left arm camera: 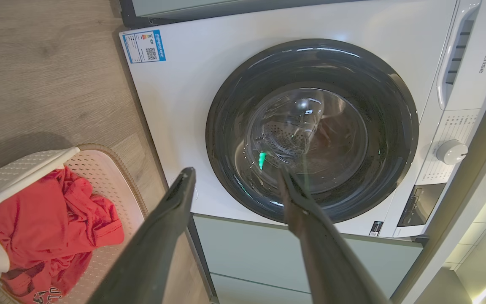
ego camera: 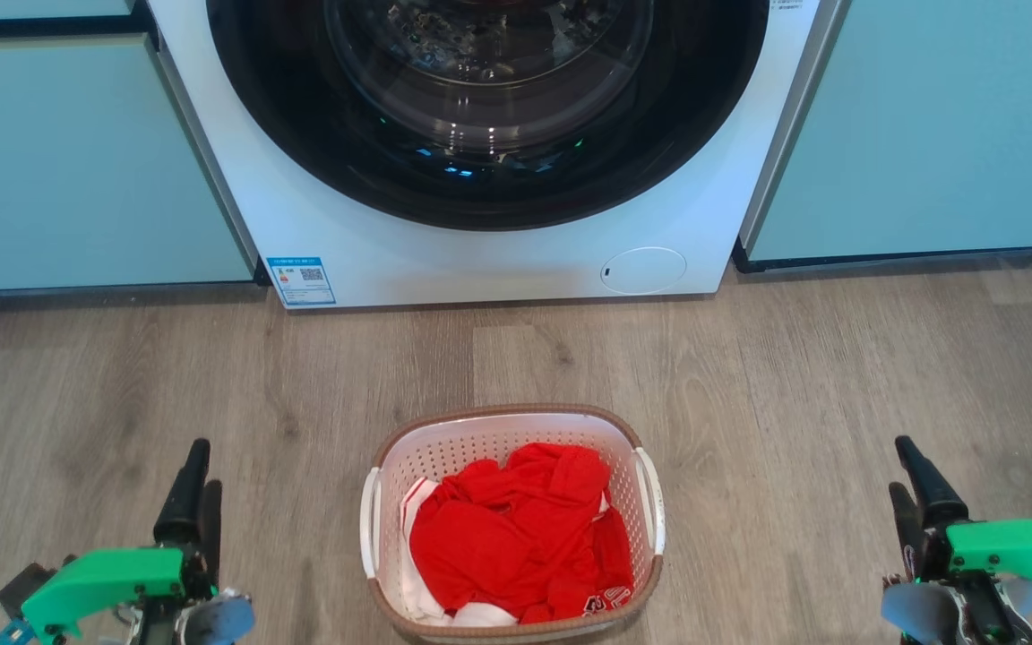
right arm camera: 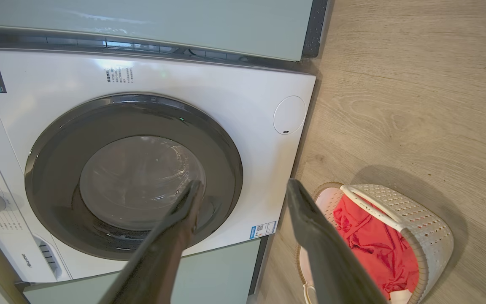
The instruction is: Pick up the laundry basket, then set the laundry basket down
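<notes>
**Starting posture for the lift, head view.** The laundry basket (ego camera: 516, 410), white with perforated walls and a brown woven-look rim, stands on the wood-plank floor (ego camera: 838, 385) at the lower centre of the frame. It is in front of the front-loading washing machine (ego camera: 480, 260) and apart from it. A crumpled red garment (ego camera: 516, 528) lies inside over something white.

The left hand (ego camera: 204, 466) at the lower left and the right hand (ego camera: 901, 466) at the lower right are both released, fingers spread and empty. Each is well apart from the basket, and the wrist views confirm the gap between each pair of fingers.

The step in hand appears to be the approach. A sound lift would bring each hand inward to its nearer white side handle (ego camera: 370, 528) and close on both at matching height. Raising both together would keep the basket level so the clothing does not spill. Uneven timing risks tilting, and the thin handles leave little margin for misalignment.
</notes>
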Controlling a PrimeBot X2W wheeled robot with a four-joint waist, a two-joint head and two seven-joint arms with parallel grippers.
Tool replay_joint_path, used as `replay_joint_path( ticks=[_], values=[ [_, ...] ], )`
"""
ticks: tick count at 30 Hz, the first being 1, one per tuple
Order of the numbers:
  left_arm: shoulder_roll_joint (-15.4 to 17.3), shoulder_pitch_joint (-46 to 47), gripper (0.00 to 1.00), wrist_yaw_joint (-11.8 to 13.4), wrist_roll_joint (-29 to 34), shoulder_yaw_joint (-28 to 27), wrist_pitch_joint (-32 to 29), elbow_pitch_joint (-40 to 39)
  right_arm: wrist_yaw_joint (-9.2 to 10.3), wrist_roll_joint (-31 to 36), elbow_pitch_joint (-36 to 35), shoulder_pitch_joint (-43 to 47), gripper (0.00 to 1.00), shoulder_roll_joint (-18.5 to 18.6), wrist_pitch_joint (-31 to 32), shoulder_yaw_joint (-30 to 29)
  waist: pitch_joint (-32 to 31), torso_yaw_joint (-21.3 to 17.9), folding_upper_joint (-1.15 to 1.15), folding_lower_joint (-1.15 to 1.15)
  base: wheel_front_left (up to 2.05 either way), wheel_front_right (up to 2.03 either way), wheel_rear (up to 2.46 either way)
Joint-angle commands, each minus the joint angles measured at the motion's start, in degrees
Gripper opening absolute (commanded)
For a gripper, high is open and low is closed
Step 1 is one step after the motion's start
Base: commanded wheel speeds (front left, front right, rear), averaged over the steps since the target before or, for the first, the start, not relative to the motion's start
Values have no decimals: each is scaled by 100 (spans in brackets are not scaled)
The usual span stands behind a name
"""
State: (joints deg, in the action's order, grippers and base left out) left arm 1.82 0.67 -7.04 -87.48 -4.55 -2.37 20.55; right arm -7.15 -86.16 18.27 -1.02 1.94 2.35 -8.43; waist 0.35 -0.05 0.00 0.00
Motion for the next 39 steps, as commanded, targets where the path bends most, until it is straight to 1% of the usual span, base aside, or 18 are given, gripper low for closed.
replay_joint_path(
  ticks=[1, 4, 9, 10, 14, 22, 23, 26, 29, 36, 39],
  values=[
    [63, 312, 100, -9, 81, -109, 49, -194, -15, 78, -217, -285, 100, 35, -53, -21, 1, 1, 0, 0, 0, 0, 0],
    [65, 350, 100, -10, 218, -135, 99, -246, -15, 234, -310, -315, 100, 36, -103, -20, 4, 1, 0, 0, 0, 0, 0],
    [67, 399, 100, -12, 499, -168, 184, -397, -16, 685, -524, -368, 100, 39, -187, 9, 10, 3, 0, 0, 0, 0, 0],
    [68, 413, 100, -13, 635, -178, 217, -464, -17, 923, -620, -385, 100, 40, -221, 50, 11, 5, 0, 0, 0, 0, 0],
    [69, 445, 100, -13, 919, -188, 285, -606, -17, 1487, -806, -413, 100, 43, -288, 179, 15, 7, 0, 0, 0, 0, 0],
    [73, 489, 100, 119, 1559, -88, 419, -986, -19, 2494, -1051, -526, 100, 69, -421, 329, 23, 12, 0, 0, 0, 0, 0],
    [73, 489, 100, 119, 1559, -88, 419, -986, -19, 2494, -1051, -526, 100, 69, -421, 329, 23, 12, 0, 0, 0, 0, 0],
    [74, 508, 100, 152, 1840, -23, 469, -1195, -20, 2920, -1161, -594, 100, 146, -472, 430, 34, 13, 0, 0, 0, 0, 0],
    [75, 531, 100, 266, 2156, 21, 520, -1431, -20, 3278, -1234, -660, 100, 175, -522, 504, 48, 15, 0, 0, 0, 0, 0],
    [78, 581, 100, 671, 2892, 273, 637, -1845, -21, 4088, -1423, -832, 100, 274, -639, 688, 69, 31, 0, 0, 0, 0, 0],
    [79, 609, 100, 804, 3259, 421, 688, -1961, -22, 4417, -1491, -887, 100, 300, -690, 765, 68, 38, 0, 0, 0, 0, 0]
  ],
)
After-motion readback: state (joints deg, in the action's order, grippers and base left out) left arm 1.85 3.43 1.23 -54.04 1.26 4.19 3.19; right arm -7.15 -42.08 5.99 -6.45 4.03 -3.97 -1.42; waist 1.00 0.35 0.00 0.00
